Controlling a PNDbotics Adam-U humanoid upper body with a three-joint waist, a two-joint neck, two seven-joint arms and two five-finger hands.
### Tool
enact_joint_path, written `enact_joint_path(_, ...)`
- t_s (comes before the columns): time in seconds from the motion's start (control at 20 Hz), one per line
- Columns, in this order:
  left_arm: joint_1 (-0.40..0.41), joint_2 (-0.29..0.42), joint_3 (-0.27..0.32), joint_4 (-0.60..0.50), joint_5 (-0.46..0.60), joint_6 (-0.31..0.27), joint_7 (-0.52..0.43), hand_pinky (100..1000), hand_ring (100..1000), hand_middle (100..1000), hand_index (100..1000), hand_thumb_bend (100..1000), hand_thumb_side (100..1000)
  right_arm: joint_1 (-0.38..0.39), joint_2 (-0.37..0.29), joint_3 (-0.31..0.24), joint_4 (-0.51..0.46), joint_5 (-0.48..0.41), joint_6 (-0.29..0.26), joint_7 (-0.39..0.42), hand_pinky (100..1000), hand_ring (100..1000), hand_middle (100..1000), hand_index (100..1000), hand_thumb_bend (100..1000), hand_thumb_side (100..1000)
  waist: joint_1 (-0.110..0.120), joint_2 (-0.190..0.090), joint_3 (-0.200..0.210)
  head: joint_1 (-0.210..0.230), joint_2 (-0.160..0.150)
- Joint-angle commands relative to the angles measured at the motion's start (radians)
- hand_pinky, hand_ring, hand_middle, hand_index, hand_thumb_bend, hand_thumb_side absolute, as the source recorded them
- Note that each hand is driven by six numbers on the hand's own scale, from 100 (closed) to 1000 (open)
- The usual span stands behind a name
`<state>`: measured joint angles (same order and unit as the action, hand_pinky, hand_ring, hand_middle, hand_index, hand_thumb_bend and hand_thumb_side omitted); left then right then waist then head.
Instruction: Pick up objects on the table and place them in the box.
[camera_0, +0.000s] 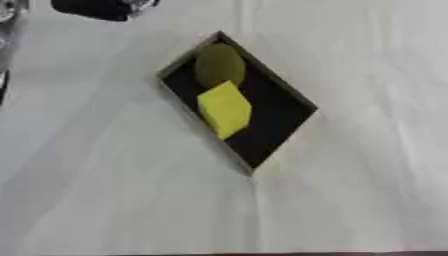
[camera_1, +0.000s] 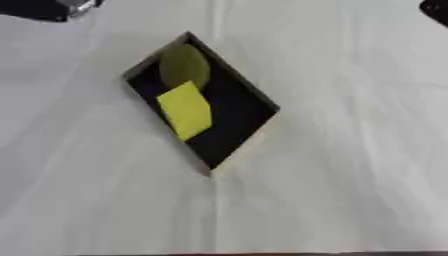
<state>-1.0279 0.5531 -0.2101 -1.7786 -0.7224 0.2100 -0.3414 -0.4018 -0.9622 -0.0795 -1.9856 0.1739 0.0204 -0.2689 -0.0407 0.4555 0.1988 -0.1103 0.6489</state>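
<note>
With 2 pieces, a yellow block (camera_0: 225, 108) and a round olive one (camera_0: 218, 65), already lying in the box (camera_0: 284, 120), it could be knocked askew by the left hand (camera_0: 101, 9), whose grasp cannot be told.

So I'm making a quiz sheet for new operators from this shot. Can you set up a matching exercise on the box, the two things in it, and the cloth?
Things:
1. box
2. block
3. rounded object
4. tablecloth

Descriptions:
a. olive green, at the box's far end
b. white, creased, under everything
c. bright yellow, near the box's middle
d. dark inside, set at an angle

Pairs: 1-d, 2-c, 3-a, 4-b
</note>
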Motion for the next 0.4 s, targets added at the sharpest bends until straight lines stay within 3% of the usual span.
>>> enact_joint_path(0.05,0.034,0.090,0.050,-0.124,0.082,0.050,0.105,851,825,791,876,323,534,0.002,-0.014,-0.028,-0.014,-0.006,-0.011,-0.022,800,692,644,792,100,643,-0.004,-0.034,0.003,-0.006,0.009)
enact_joint_path(0.25,0.141,0.162,0.103,-0.214,0.210,0.092,0.281,844,818,780,874,318,519,0.014,-0.005,-0.039,-0.014,-0.012,-0.028,-0.053,802,688,644,794,100,638,-0.017,-0.038,0.007,-0.005,0.011)
enact_joint_path(0.4,0.228,0.203,0.135,-0.221,0.335,0.044,0.480,839,816,777,878,314,528,0.019,0.002,-0.043,-0.014,-0.017,-0.051,-0.082,808,688,645,794,100,631,-0.026,-0.037,0.009,-0.001,0.002)
